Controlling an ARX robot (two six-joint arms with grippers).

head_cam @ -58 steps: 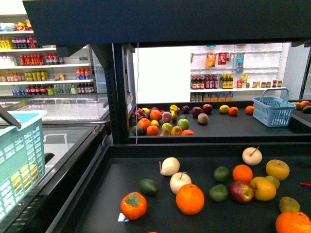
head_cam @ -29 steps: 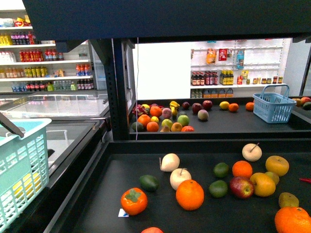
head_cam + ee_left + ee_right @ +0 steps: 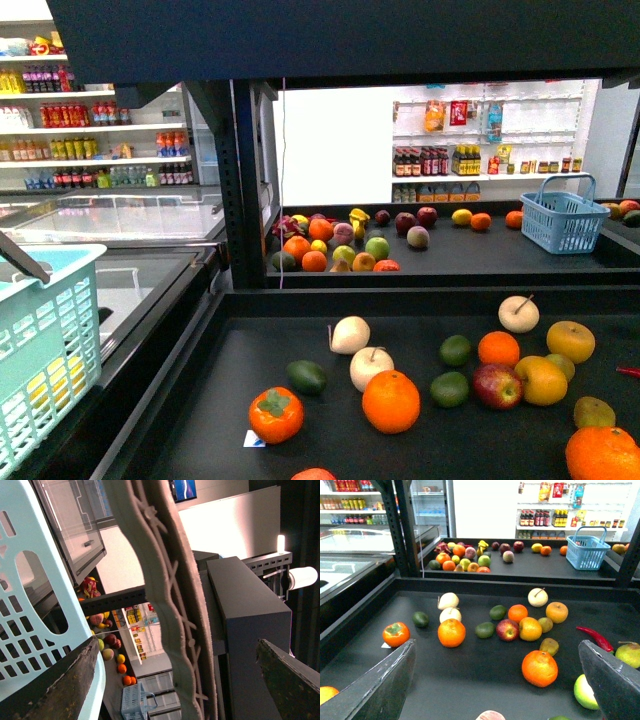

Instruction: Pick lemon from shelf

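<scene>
A pale green basket point(image 3: 45, 340) is sitting at the far left beside the shelf point(image 3: 243, 200). In the left wrist view, the left gripper point(image 3: 177, 645) is holding its 2 fingers point(image 3: 65, 690) wide apart, with the basket's handle strap point(image 3: 165, 580) running between them. On the near tray point(image 3: 400, 305), an orange point(image 3: 391, 401) is lying among mixed fruit. The lemon point(image 3: 461, 216) is resting on the far tray, just beside a small orange point(image 3: 481, 221), left of a blue basket point(image 3: 564, 222). The right gripper point(image 3: 496, 645) is hanging wide open above the near tray, gripping nothing.
</scene>
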